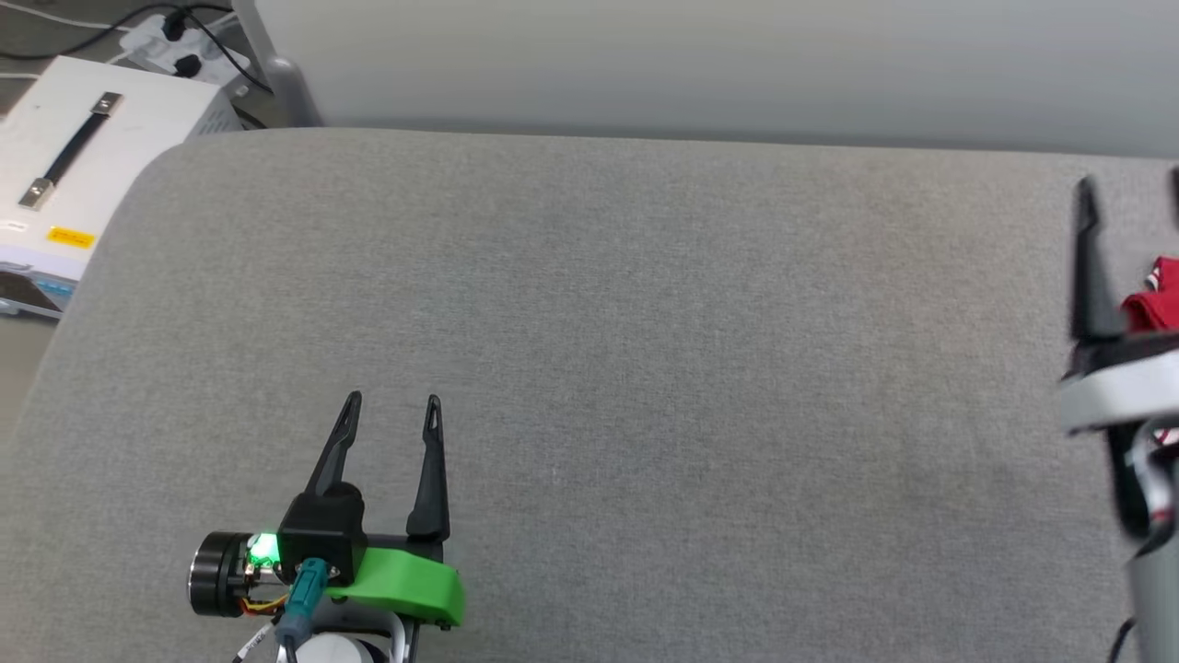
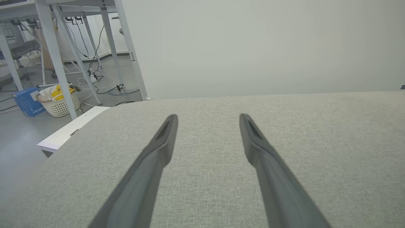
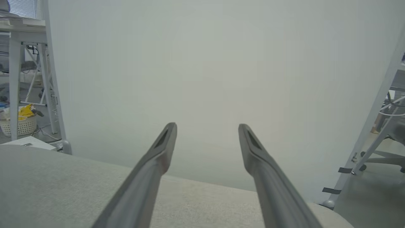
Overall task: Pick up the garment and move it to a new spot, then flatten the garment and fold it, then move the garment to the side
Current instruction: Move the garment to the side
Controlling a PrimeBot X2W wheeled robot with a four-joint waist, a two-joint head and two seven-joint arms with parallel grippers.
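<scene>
A small part of the red garment (image 1: 1154, 306), with a bit of striped trim, peeks in at the head view's right edge; the rest is out of view. My right gripper (image 1: 1131, 195) stands over that edge with its two fingers apart, open and empty, as the right wrist view (image 3: 207, 126) confirms. The garment's visible part lies between and behind its fingers. My left gripper (image 1: 393, 405) hovers at the lower left over the grey cloth-covered table (image 1: 589, 350), open with nothing between its fingers (image 2: 208, 117).
A pale wall panel (image 1: 718, 64) runs along the table's far edge. Left of the table stand a white box (image 1: 92, 157) with a black strap, cables on the floor, white desk legs (image 2: 57, 47) and a laundry basket (image 2: 60, 103). A chair base (image 3: 379, 158) shows at the right.
</scene>
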